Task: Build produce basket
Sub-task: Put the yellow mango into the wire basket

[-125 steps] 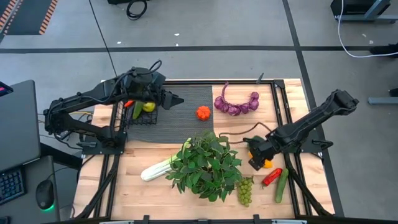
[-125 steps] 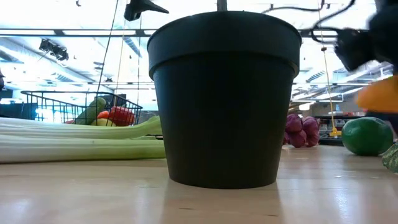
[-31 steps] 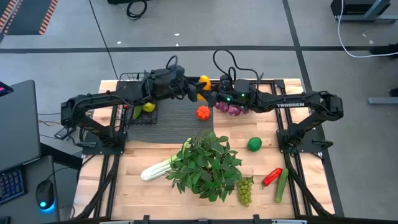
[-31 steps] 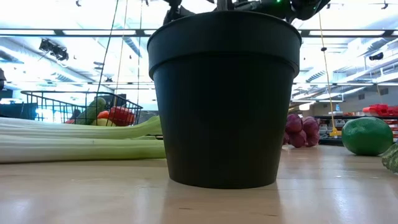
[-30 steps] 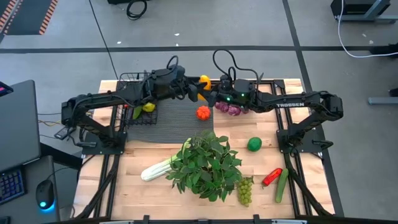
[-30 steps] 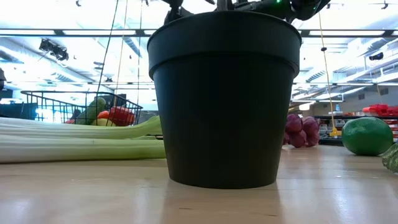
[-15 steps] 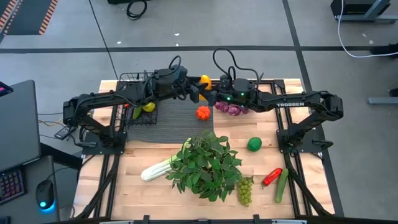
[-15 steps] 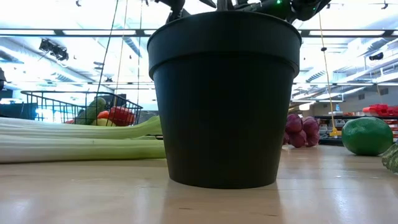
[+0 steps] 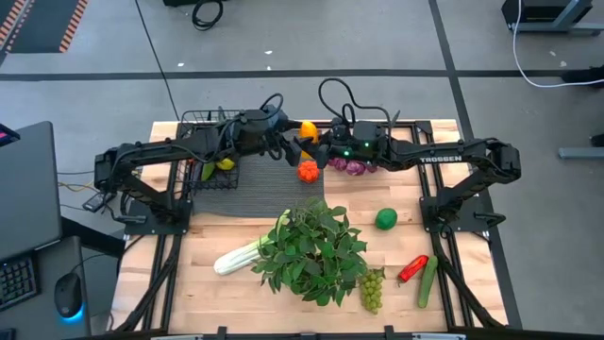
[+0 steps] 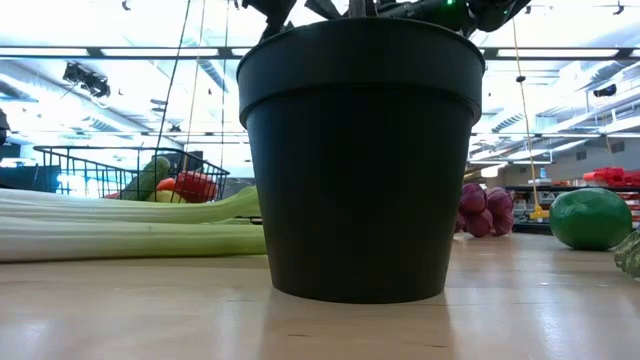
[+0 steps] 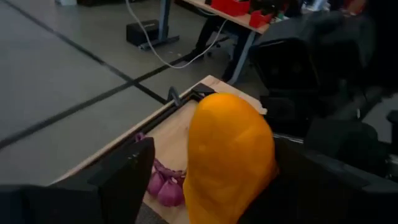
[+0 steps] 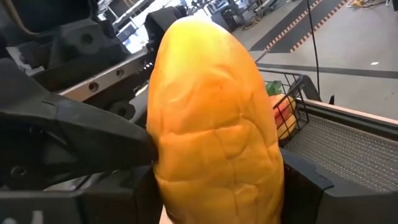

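Observation:
A yellow pepper (image 9: 307,129) hangs in the air over the far edge of the ribbed mat (image 9: 269,179), between my two grippers. My right gripper (image 9: 314,144) reaches in from the table's right and is shut on it. My left gripper (image 9: 289,146) reaches in from the left and is open, with one finger on either side of the pepper (image 11: 227,155). The black wire basket (image 9: 203,156) stands at the far left with a few fruits in it. An orange-red fruit (image 9: 308,171) lies on the mat. My right gripper pinches the yellow pepper's sides (image 12: 186,186) between its two fingers, coming level from the table's right. The pepper is lifted clear of the table and sticks out past the fingertips. My left gripper has a finger (image 11: 121,177) beside the pepper; I cannot tell whether it touches.
A purple bulb string (image 9: 357,162) lies at the far right. A big potted plant (image 9: 316,247) stands in the middle, with celery (image 9: 236,257) to its left. A lime (image 9: 385,218), grapes (image 9: 374,288), a red pepper (image 9: 411,269) and a cucumber (image 9: 428,281) lie near right.
My left gripper has gone a little toward the table's right and opened wider around the pepper. My right gripper has kept hold of the pepper and carried it up and over to the far edge of the mat.

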Tool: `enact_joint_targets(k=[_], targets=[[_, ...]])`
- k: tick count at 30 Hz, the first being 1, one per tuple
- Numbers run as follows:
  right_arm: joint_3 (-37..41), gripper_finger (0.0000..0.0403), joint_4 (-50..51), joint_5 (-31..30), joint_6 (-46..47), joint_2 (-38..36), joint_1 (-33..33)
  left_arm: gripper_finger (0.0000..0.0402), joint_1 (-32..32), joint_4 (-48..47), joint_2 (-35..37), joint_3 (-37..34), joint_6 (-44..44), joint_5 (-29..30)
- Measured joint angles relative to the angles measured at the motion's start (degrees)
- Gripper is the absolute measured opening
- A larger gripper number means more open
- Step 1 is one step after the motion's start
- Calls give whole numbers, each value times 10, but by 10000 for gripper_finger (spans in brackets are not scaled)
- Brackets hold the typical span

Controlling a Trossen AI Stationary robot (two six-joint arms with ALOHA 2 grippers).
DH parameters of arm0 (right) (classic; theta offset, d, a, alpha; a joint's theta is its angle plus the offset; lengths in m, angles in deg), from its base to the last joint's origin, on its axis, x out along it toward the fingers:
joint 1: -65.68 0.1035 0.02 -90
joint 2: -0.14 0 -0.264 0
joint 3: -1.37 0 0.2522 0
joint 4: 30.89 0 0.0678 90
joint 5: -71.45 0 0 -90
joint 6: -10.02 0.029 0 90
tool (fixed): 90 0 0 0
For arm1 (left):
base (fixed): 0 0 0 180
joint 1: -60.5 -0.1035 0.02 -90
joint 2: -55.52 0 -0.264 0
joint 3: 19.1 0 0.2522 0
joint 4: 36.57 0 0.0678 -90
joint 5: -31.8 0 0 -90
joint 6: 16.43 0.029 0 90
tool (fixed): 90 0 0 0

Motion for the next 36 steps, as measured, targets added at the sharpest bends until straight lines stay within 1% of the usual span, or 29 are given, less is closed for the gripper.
enact_joint_targets(k=[2, 7, 10, 13, 16, 23, 25, 27, 33, 36], targets=[[0, 237, 0, 0, 0, 0, 1, 352, -4, 0, 0, 0, -17, -1], [0, 237, -5, 1, -2, 0, 1, 355, -4, 0, -1, 0, -74, -1], [0, 237, -14, 24, -16, 0, 2, 355, -2, 16, -3, 0, -111, -15], [0, 237, -20, 55, -26, -1, 2, 355, 2, 36, -3, 0, -153, -16], [0, 237, -22, 63, -28, -1, 2, 355, 3, 33, -3, 0, -162, -15], [0, 237, -22, 53, -18, 0, 2, 351, 11, 13, -9, 1, -147, -12], [0, 241, -20, 53, -11, 0, 2, 334, 16, 15, -11, 1, -130, -12], [1, 249, -18, 53, -9, 0, 2, 306, 18, 15, -12, 1, -115, -11], [1, 274, -4, 58, -7, 0, 3, 196, 17, 7, -11, 1, -106, -11], [1, 285, 4, 57, -6, 0, 3, 192, 13, 1, -9, 0, -105, -12]])
